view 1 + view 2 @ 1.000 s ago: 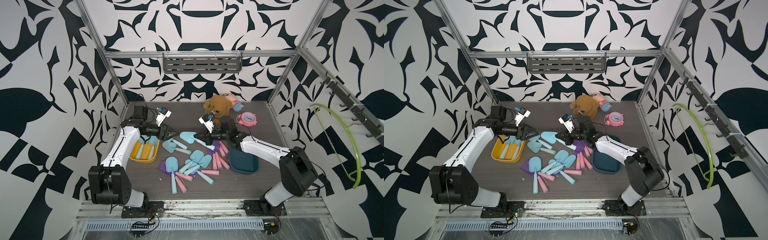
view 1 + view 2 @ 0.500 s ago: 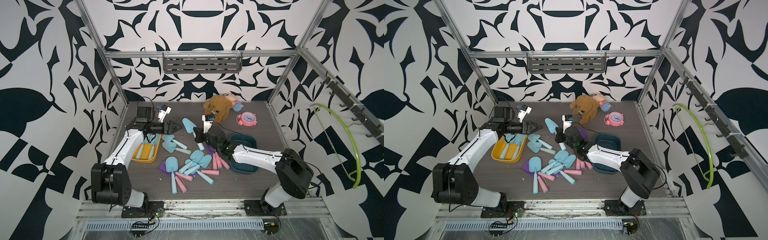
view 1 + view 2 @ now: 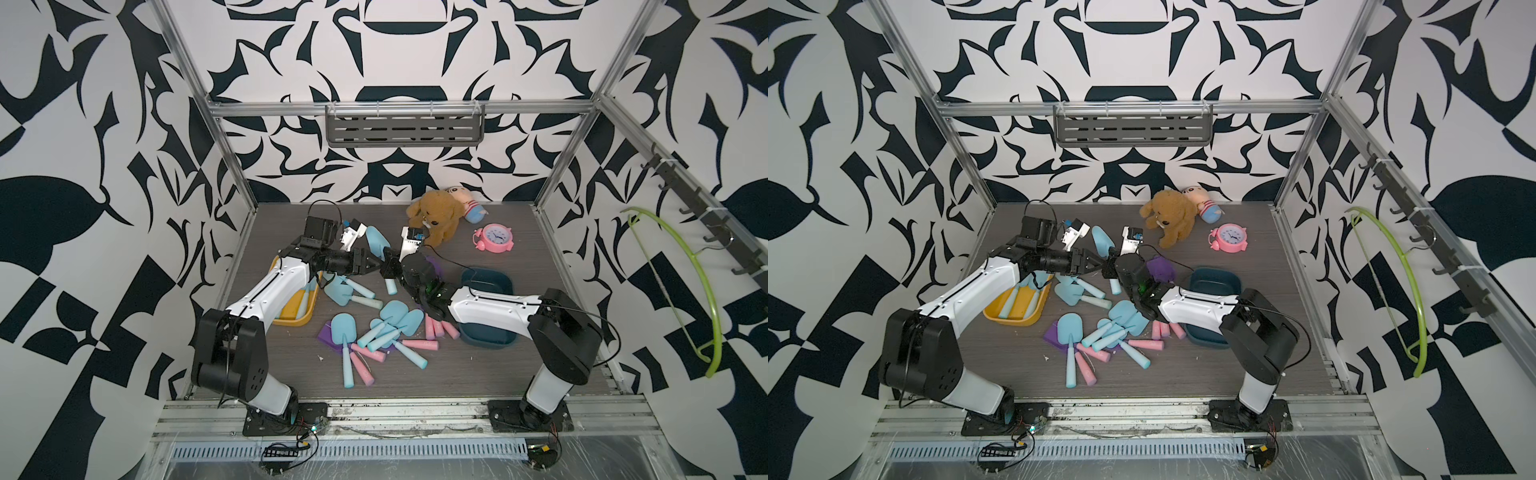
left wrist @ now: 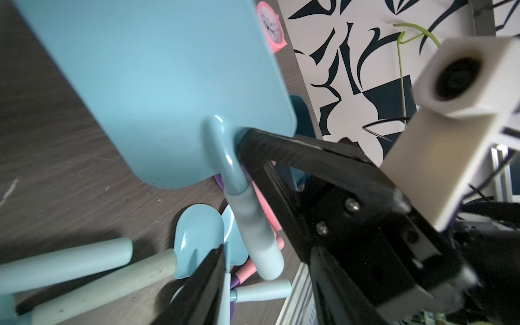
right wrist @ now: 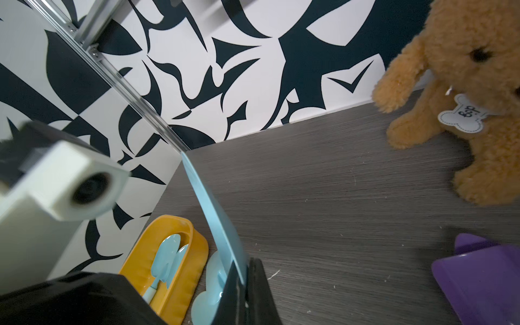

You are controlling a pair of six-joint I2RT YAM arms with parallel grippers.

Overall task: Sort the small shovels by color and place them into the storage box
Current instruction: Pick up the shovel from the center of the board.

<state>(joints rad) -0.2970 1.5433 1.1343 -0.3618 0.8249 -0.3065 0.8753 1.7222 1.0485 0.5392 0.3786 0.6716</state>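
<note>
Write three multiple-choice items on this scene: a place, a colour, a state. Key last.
1. Where do the sorted blue shovels lie?
A. in the dark blue tray
B. in the yellow tray
C. beside the pink clock

2. What colour is the lifted shovel?
A. purple
B. yellow
C. light blue

3. How is the right pincer?
A. shut on the lifted shovel
B. open, empty
C. shut on the plush dog

Key:
1 B: the right wrist view shows them inside it.
2 C: it fills the left wrist view.
3 A: the blade sits clamped between its jaws.
</note>
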